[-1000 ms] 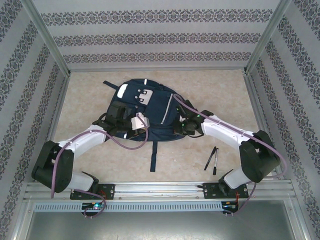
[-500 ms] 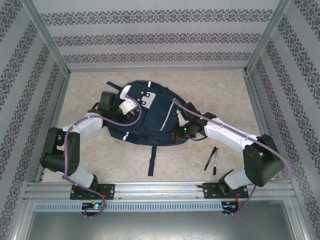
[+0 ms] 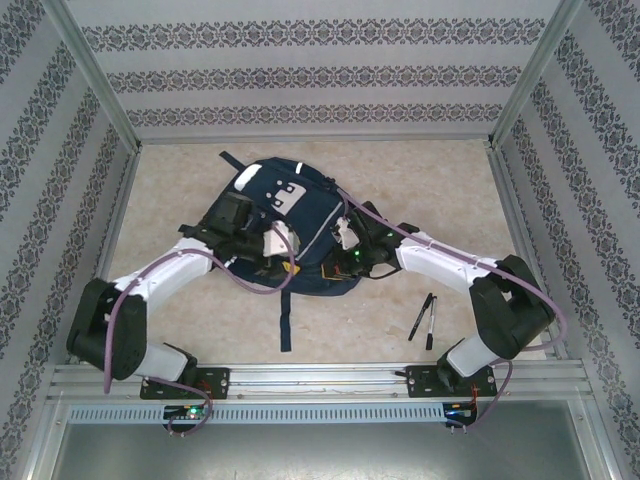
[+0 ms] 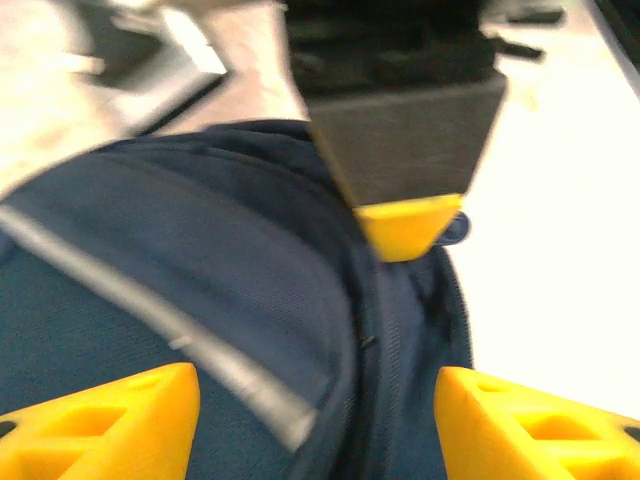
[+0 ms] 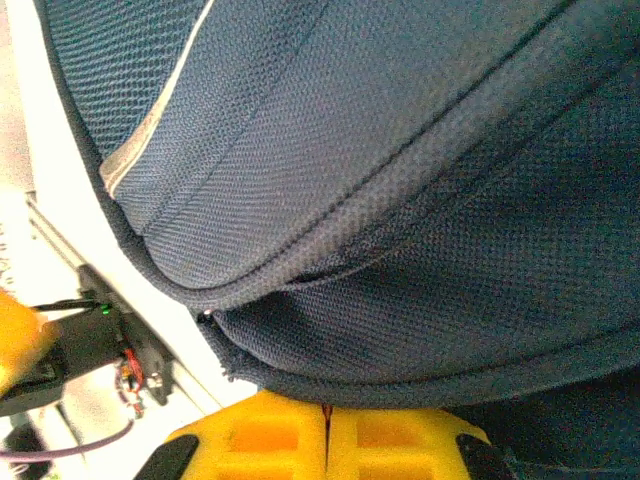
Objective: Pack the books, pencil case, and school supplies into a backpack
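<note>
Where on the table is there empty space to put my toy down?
Bare table lies right of the backpack, and left of it too. Near the front, there's room between its hanging strap and the pens. The middle is crowded.

the backpack [image 5: 320, 180] is navy cloth, a coarse matt weave with a fine mesh grain, corded seams and a flat pale tape stripe that looks smoother than the cloth around it. the left gripper [image 4: 318, 400] has fingers [image 4: 100, 425] of matt yellow plastic with moulded hollows. the fingers [image 5: 270, 440] of the right gripper [image 5: 325, 425] are the same. the left arm [image 3: 170, 270] wears a smooth white plastic shell with a mild gloss. the worktop [image 3: 180, 180] is mottled beige, stone-like and smooth. along its near edge runs a ribbed rail [image 3: 320, 378] of dull silver metal. the pens [image 3: 425, 318] near that edge are black, too small to judge their finish.
</note>
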